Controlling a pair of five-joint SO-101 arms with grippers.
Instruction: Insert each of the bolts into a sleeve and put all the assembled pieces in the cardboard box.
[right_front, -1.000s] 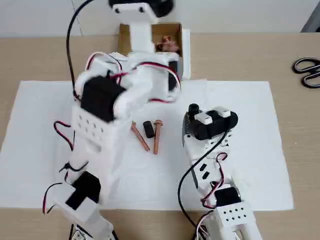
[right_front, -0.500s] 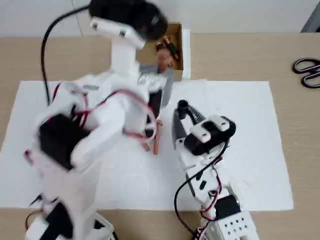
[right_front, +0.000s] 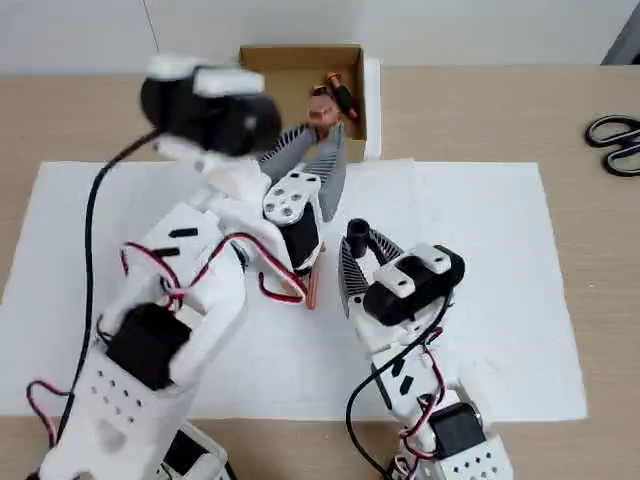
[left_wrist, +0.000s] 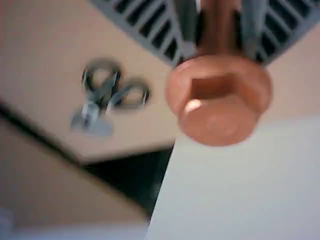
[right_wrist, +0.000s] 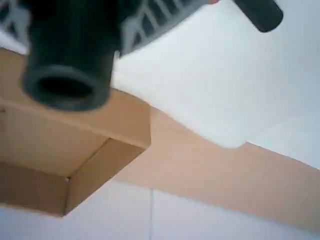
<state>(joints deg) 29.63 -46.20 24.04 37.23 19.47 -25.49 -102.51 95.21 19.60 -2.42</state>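
Note:
My left gripper (right_front: 318, 140) is shut on a copper bolt (right_front: 322, 110), just in front of the cardboard box (right_front: 262, 60). In the left wrist view the bolt's wide head (left_wrist: 218, 97) sticks out past the grey fingers (left_wrist: 150, 30). My right gripper (right_front: 362, 250) holds a black sleeve (right_front: 357, 233) upright over the white paper, a little nearer than the left gripper. The sleeve's open end (right_wrist: 65, 75) shows in the right wrist view, with the box (right_wrist: 75, 150) beyond it. An assembled bolt and sleeve (right_front: 340, 93) lies inside the box. Another copper bolt (right_front: 313, 285) lies on the paper between the arms.
White paper (right_front: 500, 260) covers the middle of the wooden table. Scissors (right_front: 615, 140) lie at the far right edge, also seen as scissors (left_wrist: 107, 95) in the left wrist view. A black cylinder (right_wrist: 260, 12) lies on the paper.
The left arm has swung over the paper and its gripper now points at the box front with the bolt. The right gripper has shifted left and nearer with the sleeve.

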